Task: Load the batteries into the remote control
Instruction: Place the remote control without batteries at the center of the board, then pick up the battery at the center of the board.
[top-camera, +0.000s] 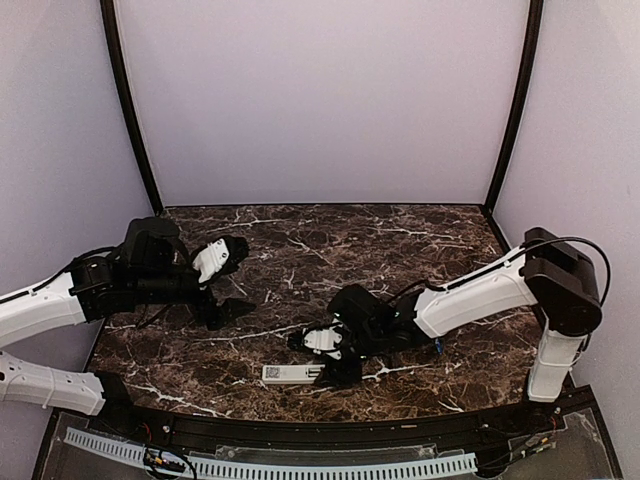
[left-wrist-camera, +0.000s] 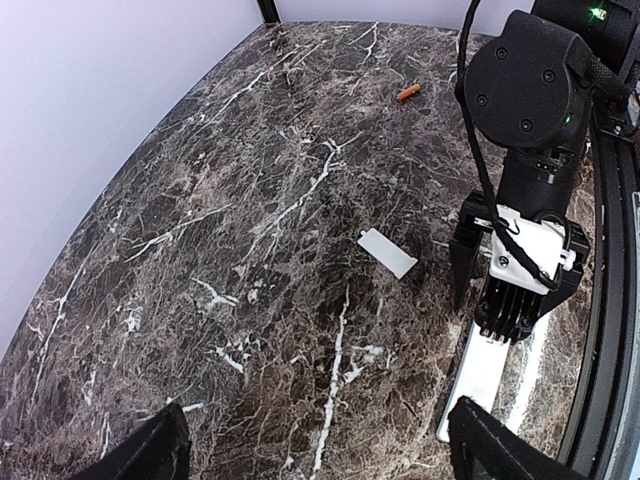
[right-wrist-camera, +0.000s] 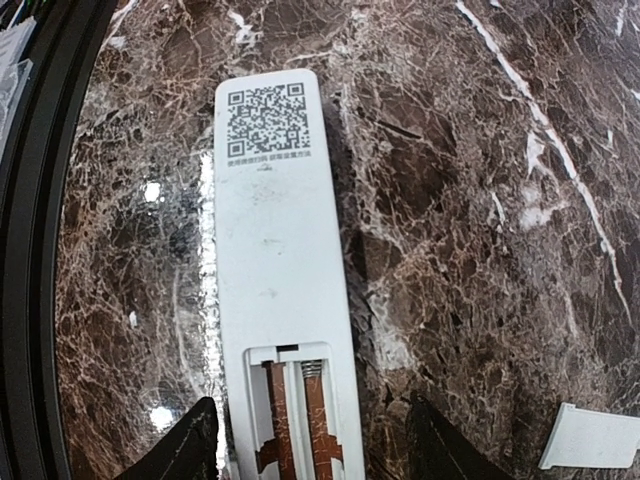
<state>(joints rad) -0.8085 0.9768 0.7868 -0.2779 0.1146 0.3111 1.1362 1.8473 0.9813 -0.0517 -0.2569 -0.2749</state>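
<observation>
L to R, as I saw it: left gripper (top-camera: 228, 282) hung above the marble table (top-camera: 400, 240), jaws wide, empty. Remote control (right-wrist-camera: 280, 280) lay label-up nr the front edge, battery bay open. Right gripper (top-camera: 335, 358) straddled its bay end, jaws apart, not clamped. Orange battery (left-wrist-camera: 408, 93) lay well apart; cover piece (left-wrist-camera: 387, 252) nr the remote.

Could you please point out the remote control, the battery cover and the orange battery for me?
remote control (right-wrist-camera: 280, 260): right wrist view, middle of its back.
battery cover (left-wrist-camera: 387, 252): left wrist view, its centre.
orange battery (left-wrist-camera: 408, 93): left wrist view, mid-body.
</observation>
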